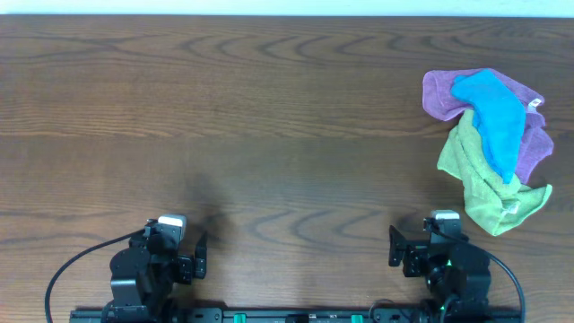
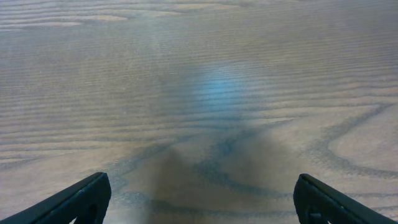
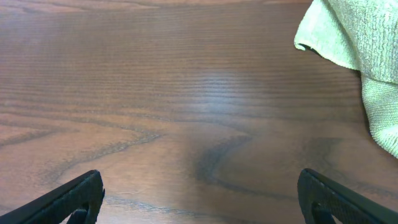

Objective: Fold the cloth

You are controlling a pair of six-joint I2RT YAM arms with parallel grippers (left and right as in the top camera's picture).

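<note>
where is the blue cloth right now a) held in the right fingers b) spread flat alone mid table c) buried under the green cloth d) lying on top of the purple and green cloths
D: the blue cloth lies draped over the purple cloth and the lime-green cloth, in one pile.

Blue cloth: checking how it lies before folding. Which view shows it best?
Overhead: the blue cloth lies crumpled in full view atop the purple cloth and green cloth. Right wrist catches only green cloth; left wrist only table.
</note>
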